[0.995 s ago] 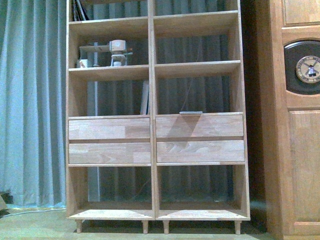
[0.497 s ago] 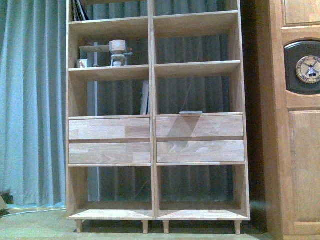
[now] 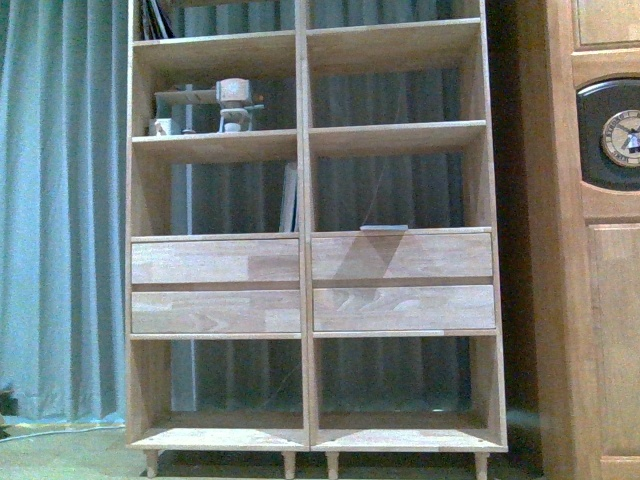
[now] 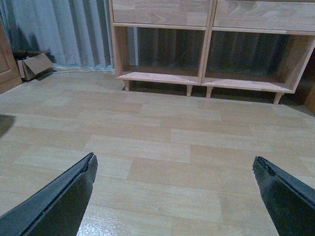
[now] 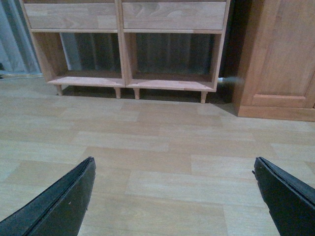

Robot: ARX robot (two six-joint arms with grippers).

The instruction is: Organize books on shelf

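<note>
The light-wood shelf [image 3: 305,240] fills the front view, and its lowest compartments show in the left wrist view [image 4: 206,54] and the right wrist view [image 5: 123,49]. Slim books [image 3: 289,197] stand upright in the left compartment just above the drawers. Dark-covered books [image 3: 155,18] lean at the top left. A thin flat book [image 3: 383,228] lies above the right drawers. My left gripper [image 4: 173,160] is open over bare floor, well short of the shelf. My right gripper [image 5: 173,160] is open too, with nothing between its fingers. Neither arm shows in the front view.
A darker wooden cabinet with a round clock [image 3: 625,135] stands close against the shelf's right side. Blue-grey curtains [image 3: 60,200] hang behind and to the left. Small wooden ornaments [image 3: 232,105] sit on an upper left shelf. A cardboard box [image 4: 33,64] lies on the floor by the curtain.
The shelf now looks slightly larger and the clock cabinet has slid toward the right edge, so the front camera has moved closer. Nothing on the shelf has moved.
</note>
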